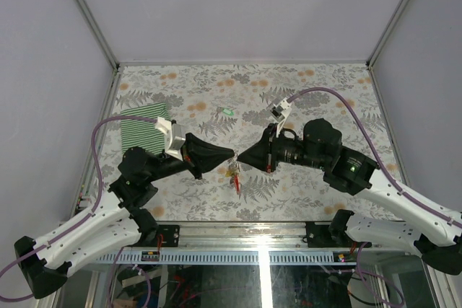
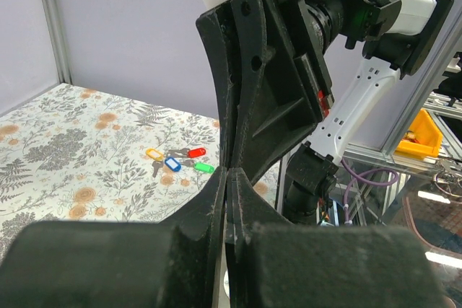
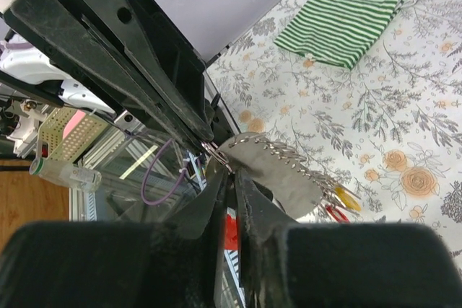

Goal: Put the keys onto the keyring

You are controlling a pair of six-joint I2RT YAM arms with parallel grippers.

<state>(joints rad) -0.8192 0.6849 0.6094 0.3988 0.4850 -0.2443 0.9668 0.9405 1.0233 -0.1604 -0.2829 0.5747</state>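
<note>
Left gripper [image 2: 226, 172], clamped tight with the keyring [image 3: 283, 169] seemingly hung from its tips, should hold steady while the right gripper [image 3: 232, 182], jaws a slit apart at the strip's end, grip unclear, spreads the ring before fetching the keys [image 2: 175, 159] on the table [image 1: 303, 91] beneath, then the lone green key [image 1: 227, 112] farther back

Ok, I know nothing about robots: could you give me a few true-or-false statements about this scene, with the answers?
1. The left pincer and the right pincer meet tip to tip above the table. True.
2. The striped cloth lies by the right arm. False: it lies at the table's left side, by the left arm.
3. The left pincer is wide open. False: it is shut.
4. Small keys with coloured heads lie on the flowered table. True.
5. The striped cloth is red and white. False: it is green and white.
</note>
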